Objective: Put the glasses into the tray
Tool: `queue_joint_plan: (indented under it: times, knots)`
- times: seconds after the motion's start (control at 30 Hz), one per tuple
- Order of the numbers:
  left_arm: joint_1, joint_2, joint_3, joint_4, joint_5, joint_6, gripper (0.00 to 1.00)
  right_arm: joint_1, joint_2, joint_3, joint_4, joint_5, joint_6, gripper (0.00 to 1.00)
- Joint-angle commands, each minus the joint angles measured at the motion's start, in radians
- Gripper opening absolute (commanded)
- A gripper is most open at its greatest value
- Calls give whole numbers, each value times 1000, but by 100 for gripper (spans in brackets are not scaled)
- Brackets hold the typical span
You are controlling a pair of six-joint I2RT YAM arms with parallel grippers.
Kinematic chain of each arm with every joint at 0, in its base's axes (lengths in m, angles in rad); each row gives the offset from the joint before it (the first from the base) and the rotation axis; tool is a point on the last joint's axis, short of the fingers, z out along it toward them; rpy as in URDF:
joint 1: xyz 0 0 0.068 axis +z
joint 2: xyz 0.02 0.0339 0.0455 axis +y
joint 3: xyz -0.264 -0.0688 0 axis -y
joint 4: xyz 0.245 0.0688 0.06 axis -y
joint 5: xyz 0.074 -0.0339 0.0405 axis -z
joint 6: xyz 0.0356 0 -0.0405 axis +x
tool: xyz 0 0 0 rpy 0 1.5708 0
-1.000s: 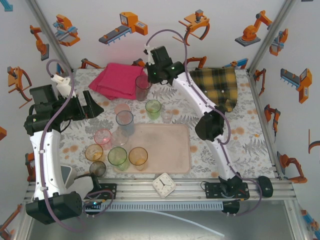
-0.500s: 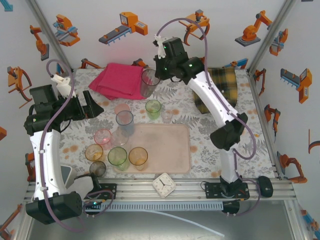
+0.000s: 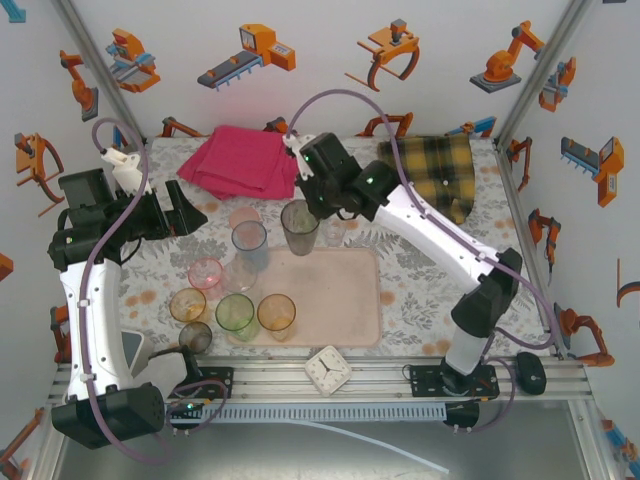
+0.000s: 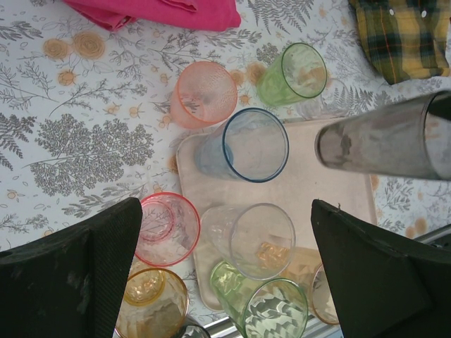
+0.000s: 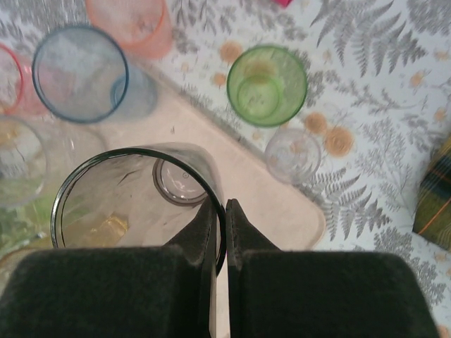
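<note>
R gripper [image 5: 218, 215], clamped on the rim of the grey glass [image 3: 298, 228], has swung it in approx half a sec from up by the pink cloth [image 3: 240, 160] to over the far-left edge of the tray [image 3: 345, 295]. So the carry looks about done; what's left is lowering + release. L gripper [image 3: 185, 212] hasn't moved, jaws wide open, w/ the pink glass [image 3: 205, 272] & others waiting on the desk [image 3: 480, 270].

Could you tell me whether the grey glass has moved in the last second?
Yes. Held by the right claw, the grey glass came nearer, from beside the pink cloth to above the tray's far edge.
</note>
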Motion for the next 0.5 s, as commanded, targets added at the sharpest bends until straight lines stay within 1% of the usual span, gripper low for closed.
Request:
queue_joint_plan:
  times: [0.0,0.13,0.47]
  knots:
    - [4,-4,0,12,17,-10,97,44,-71,-70,48,80,22,6]
    - [4,-7,-2,12,16,-14,97,89,-92,-148,82,99,41,6]
    - [5,-13,-7,9,8,-15,97,150,-65,-213,111,137,58,7]
